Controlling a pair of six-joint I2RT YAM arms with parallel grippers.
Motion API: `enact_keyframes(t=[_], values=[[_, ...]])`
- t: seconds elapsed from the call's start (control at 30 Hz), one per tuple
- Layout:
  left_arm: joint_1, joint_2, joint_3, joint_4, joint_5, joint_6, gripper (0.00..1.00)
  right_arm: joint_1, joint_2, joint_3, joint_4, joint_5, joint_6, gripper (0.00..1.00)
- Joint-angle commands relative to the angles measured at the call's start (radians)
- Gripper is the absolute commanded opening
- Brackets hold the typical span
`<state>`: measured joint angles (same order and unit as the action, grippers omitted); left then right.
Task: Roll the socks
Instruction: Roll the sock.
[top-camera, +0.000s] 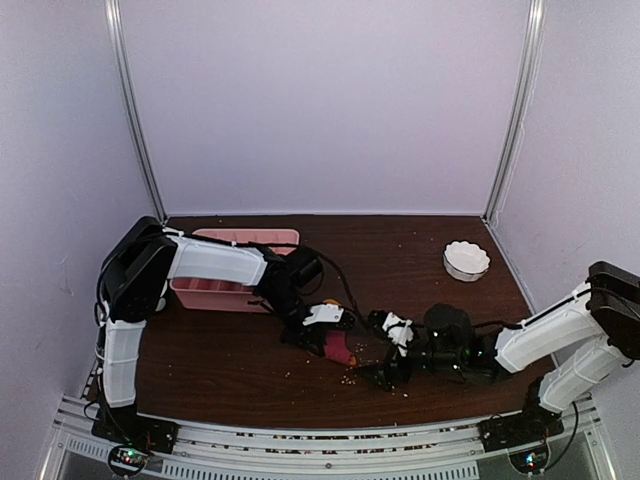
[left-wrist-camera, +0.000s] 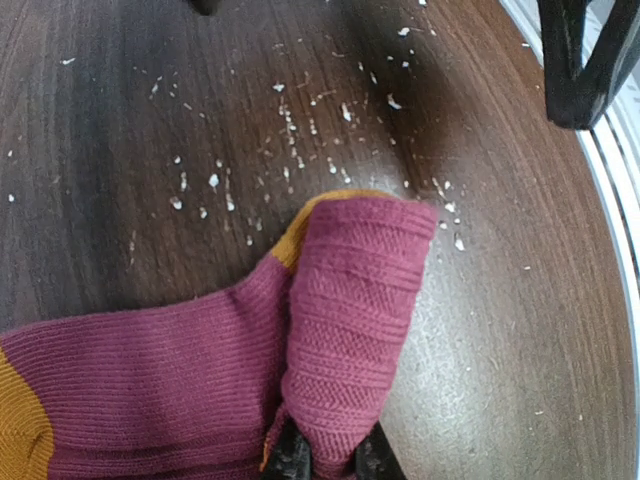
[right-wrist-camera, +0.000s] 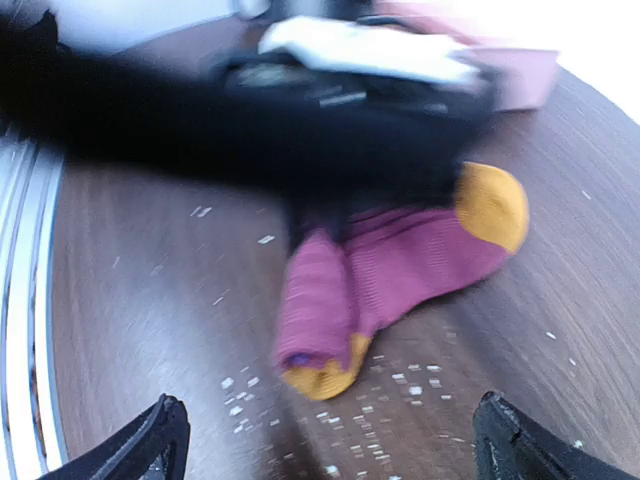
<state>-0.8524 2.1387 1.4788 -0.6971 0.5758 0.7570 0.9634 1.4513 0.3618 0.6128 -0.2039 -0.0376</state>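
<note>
Near the front middle of the dark worktop (top-camera: 420, 250), the socks (left-wrist-camera: 340, 330) show as ribbed magenta-purple fabric with orange patches, lying among white crumbs (left-wrist-camera: 290, 130). The left fingers (left-wrist-camera: 292, 458) are clenched on a doubled-over fold of the socks that lies over the flat part. Further right, the right fingers (right-wrist-camera: 140, 450) stand spread wide, grasping nothing, with the socks ahead of them, between the tips and untouched.
</note>
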Motion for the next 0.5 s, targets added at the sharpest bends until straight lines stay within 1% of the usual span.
enact_keyframes(t=[0.0, 0.13, 0.2, 0.33, 0.4, 0.47], values=[[0.017, 0.073, -0.036, -0.133, -0.051, 0.003, 0.0, 0.092, 0.015, 0.008, -0.07, 0.104, -0.279, 0.99], [0.021, 0.076, -0.036, -0.14, -0.045, 0.025, 0.01, 0.174, 0.071, 0.098, -0.169, 0.235, -0.411, 1.0], [0.021, 0.077, -0.032, -0.145, -0.045, 0.03, 0.02, 0.206, 0.103, 0.133, -0.186, 0.308, -0.468, 1.0], [0.022, 0.077, -0.036, -0.154, -0.05, 0.047, 0.03, 0.215, 0.162, 0.206, -0.229, 0.306, -0.512, 1.0], [0.024, 0.071, -0.044, -0.154, -0.049, 0.057, 0.03, 0.23, 0.194, 0.21, -0.196, 0.391, -0.515, 1.0], [0.024, 0.064, -0.053, -0.154, -0.053, 0.065, 0.03, 0.245, 0.193, 0.193, -0.168, 0.417, -0.527, 1.0]])
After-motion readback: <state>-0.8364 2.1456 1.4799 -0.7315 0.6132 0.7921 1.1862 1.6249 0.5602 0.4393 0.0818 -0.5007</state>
